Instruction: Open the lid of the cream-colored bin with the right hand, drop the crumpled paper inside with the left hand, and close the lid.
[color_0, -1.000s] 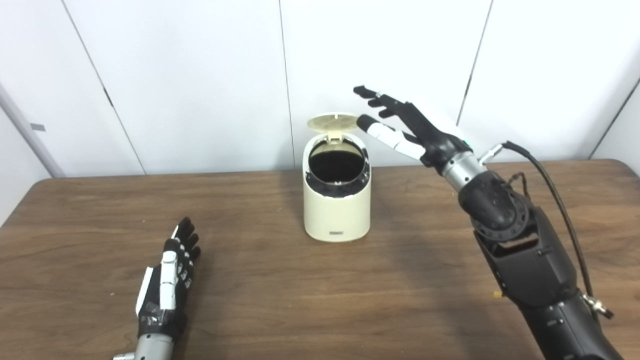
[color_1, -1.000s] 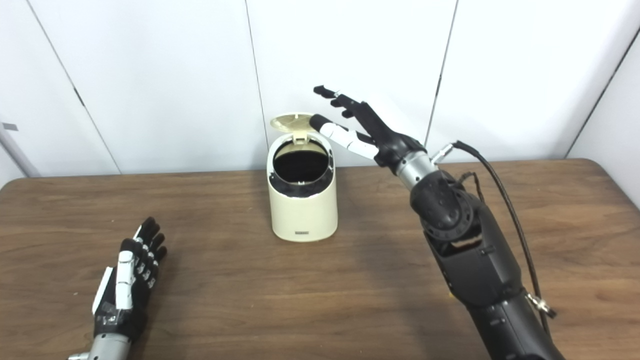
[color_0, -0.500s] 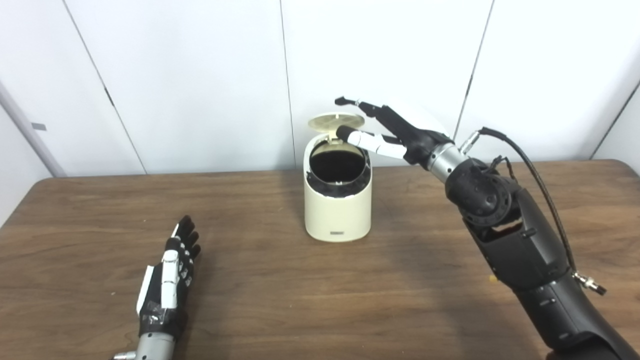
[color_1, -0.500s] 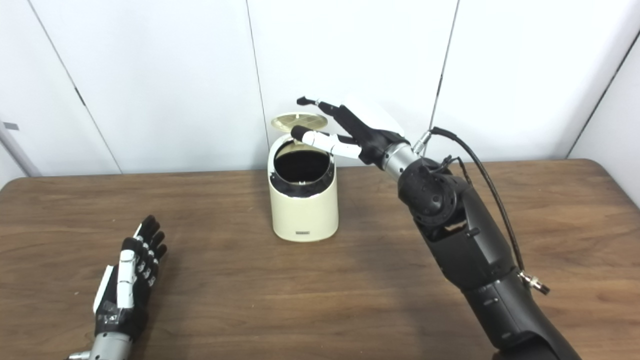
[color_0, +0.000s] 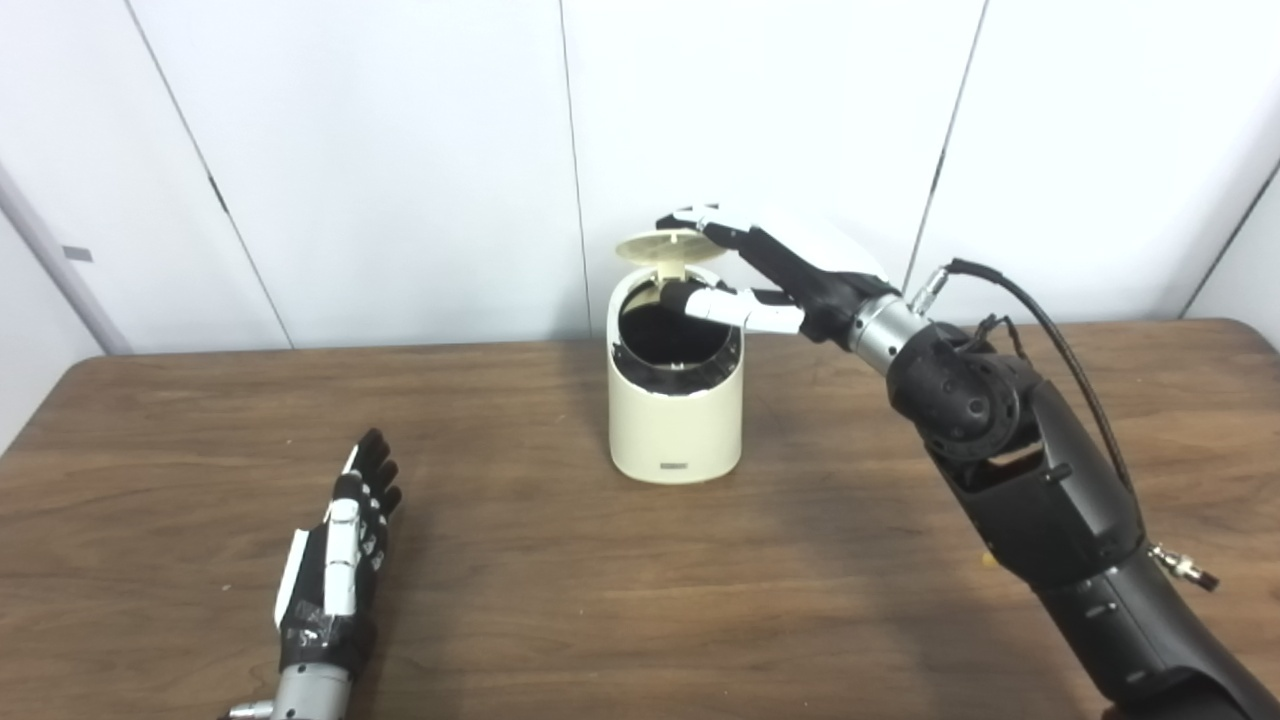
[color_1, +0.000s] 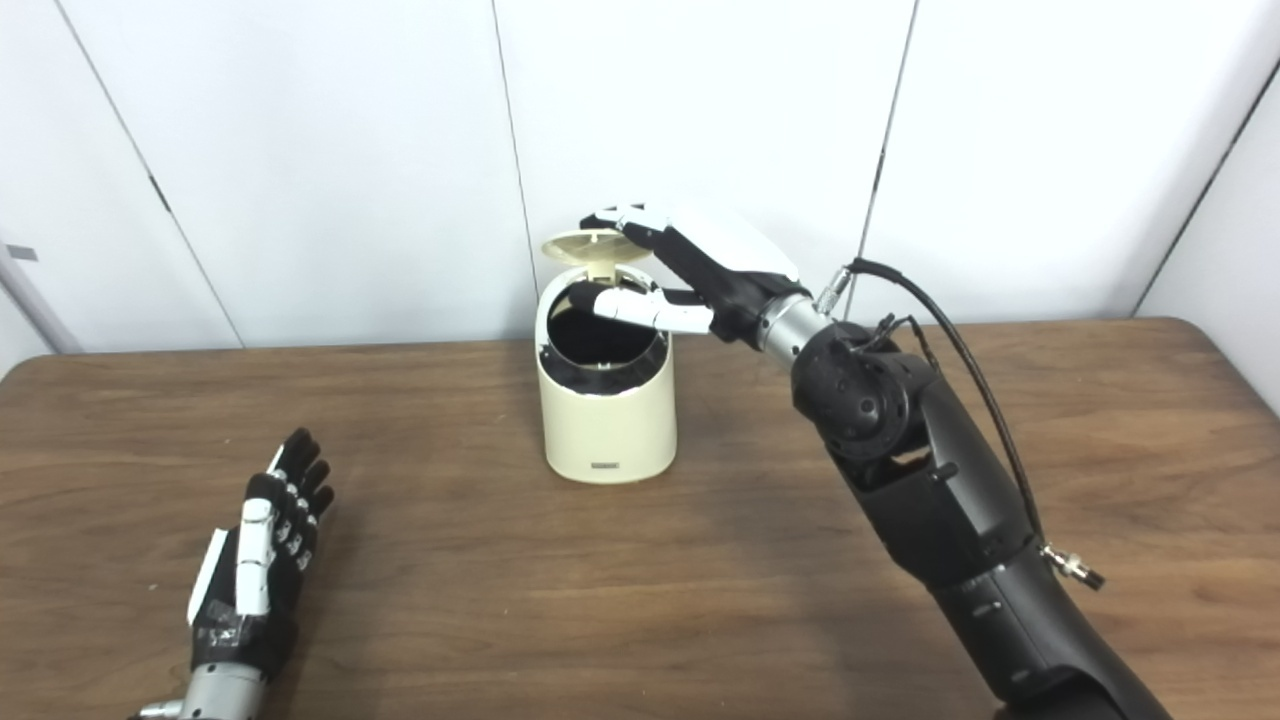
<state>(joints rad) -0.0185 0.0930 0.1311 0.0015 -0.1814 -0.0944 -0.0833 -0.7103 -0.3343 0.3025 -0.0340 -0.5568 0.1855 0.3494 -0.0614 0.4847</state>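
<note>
Over the bin (color_0: 676, 420), our right robot hand (color_0: 790, 275) spreads against its raised lid (color_0: 668, 246); our left robot hand (color_0: 340, 555) lies flat, empty, fingers together on the table (color_0: 560, 590).

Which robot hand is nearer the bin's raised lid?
Right. The right robot hand is at the lid, fingers over its edge; the left robot hand lies flat on the table, far off.

Bin (color_0: 676, 430): cream body, black inner rim, dark interior. Lid (color_0: 660, 247): cream, underside ribbed in a grid pattern. Right hand (color_0: 790, 275): white back shell, black fingers (color_0: 735, 240), white thumb with black tip. Left hand (color_0: 335, 565): black with white panels. Counter (color_0: 560, 600): dark brown wood grain. Wall (color_0: 400, 150): white panels, dark seams
</note>
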